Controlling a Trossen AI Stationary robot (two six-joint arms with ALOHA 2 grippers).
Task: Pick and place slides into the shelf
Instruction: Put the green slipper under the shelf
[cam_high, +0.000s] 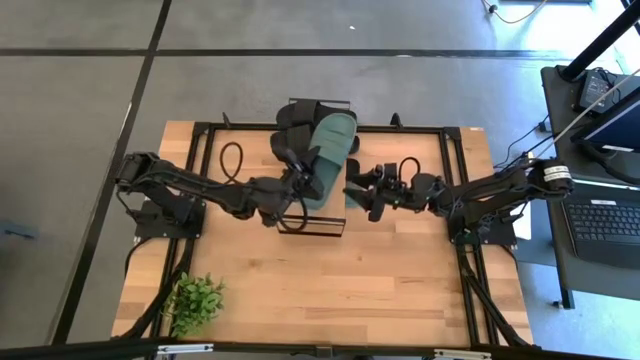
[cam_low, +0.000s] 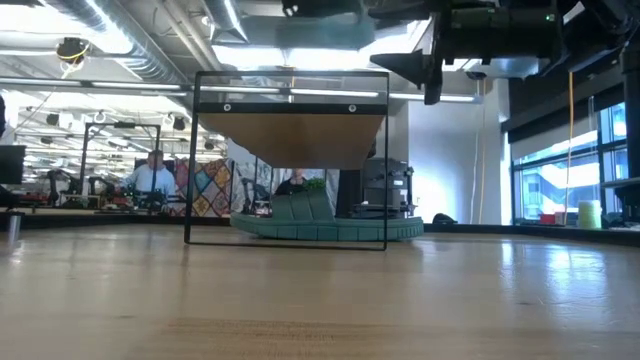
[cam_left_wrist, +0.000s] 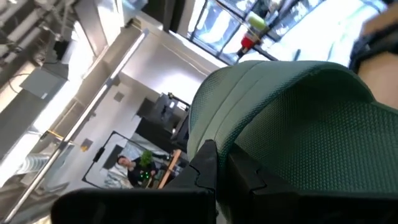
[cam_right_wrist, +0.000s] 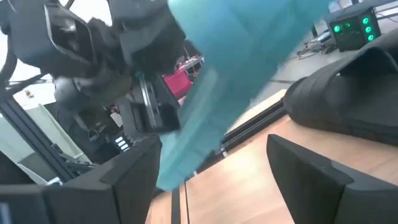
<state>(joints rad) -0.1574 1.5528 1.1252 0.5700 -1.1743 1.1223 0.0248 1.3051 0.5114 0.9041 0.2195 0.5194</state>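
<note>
Green slide (cam_high: 330, 160) lengthwise front-to-back

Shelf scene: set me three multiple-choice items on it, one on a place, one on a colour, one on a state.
1. Where does the lower green slide lie?
A on top of the shelf plank
B on the table under the plank
C on the floor

2. What colour is the held slide in the left gripper?
A black
B green
C red

3. How is the right gripper?
A open and empty
B shut on a slide
C shut on the shelf frame

Answers: B, the low view shows it below the plank. B, the left wrist view shows a green strap at the fingers. A, its fingers stand apart with nothing between them.
</note>
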